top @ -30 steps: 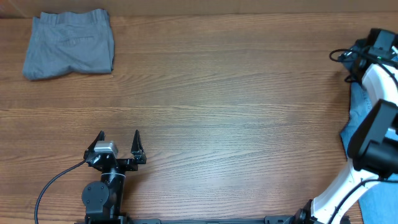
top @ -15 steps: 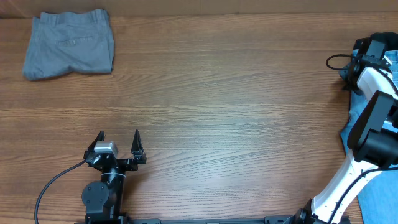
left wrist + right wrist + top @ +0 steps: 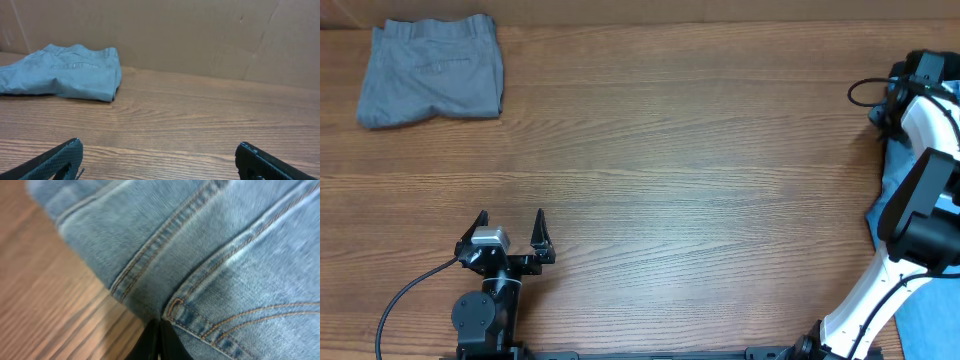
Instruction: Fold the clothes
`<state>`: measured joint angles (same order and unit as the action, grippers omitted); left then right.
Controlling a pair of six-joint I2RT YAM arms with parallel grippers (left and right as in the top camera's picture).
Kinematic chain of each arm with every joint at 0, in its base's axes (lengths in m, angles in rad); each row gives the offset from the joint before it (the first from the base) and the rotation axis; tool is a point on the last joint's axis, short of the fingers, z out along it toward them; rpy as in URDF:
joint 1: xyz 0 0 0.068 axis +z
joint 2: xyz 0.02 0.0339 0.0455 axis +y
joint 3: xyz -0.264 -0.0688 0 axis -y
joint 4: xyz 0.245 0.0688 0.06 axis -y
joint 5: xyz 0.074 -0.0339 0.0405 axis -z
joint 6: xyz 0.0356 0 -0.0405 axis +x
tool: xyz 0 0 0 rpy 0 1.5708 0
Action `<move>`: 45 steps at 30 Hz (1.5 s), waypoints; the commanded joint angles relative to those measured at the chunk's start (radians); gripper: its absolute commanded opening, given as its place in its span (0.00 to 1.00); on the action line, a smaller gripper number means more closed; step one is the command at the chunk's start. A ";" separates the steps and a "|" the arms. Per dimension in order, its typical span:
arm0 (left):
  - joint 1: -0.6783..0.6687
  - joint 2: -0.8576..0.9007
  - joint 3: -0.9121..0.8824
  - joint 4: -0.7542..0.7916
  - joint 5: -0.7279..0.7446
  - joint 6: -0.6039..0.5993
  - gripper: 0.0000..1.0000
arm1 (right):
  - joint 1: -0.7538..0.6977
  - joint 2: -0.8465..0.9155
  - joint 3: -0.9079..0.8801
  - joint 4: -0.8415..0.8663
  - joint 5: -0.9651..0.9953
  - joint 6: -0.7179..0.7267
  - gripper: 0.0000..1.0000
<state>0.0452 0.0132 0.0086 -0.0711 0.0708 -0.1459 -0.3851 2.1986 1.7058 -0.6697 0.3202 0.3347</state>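
The jeans point(image 3: 892, 190) lie at the table's point(image 3: 700, 170) right edge. From overhead they show only as blue patches behind the right arm. The right wrist view shows what the overhead cannot: stitched seams and a pocket corner of the denim point(image 3: 225, 255), with the right gripper point(image 3: 160, 339) at that corner, its fingers together on a pinch of cloth. The left gripper point(image 3: 511, 222) sits near the table's front edge, left of centre, its fingers point(image 3: 60, 159) wide apart over bare wood. Grey trousers point(image 3: 432, 70) lie folded at the table's far left corner. The left wrist view shows them against a cardboard wall point(image 3: 200, 35).
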 commanded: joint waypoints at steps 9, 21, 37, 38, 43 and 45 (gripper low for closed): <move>-0.008 -0.009 -0.004 0.000 0.007 0.011 1.00 | 0.026 -0.074 0.060 0.034 -0.138 -0.048 0.68; -0.008 -0.009 -0.004 0.000 0.007 0.011 1.00 | 0.017 0.108 0.050 0.224 -0.069 -0.047 0.87; -0.008 -0.009 -0.004 0.000 0.007 0.011 1.00 | -0.009 0.158 0.070 0.121 -0.015 0.006 0.04; -0.008 -0.009 -0.004 0.000 0.007 0.011 1.00 | -0.009 0.151 0.080 0.104 -0.014 0.006 0.04; -0.008 -0.009 -0.004 0.000 0.007 0.011 1.00 | -0.003 0.071 0.176 -0.007 -0.034 0.005 0.04; -0.008 -0.009 -0.004 0.000 0.007 0.011 1.00 | 0.009 0.022 0.220 -0.040 -0.117 -0.044 0.04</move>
<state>0.0452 0.0132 0.0086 -0.0711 0.0704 -0.1455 -0.3923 2.3344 1.8542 -0.6895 0.2859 0.3225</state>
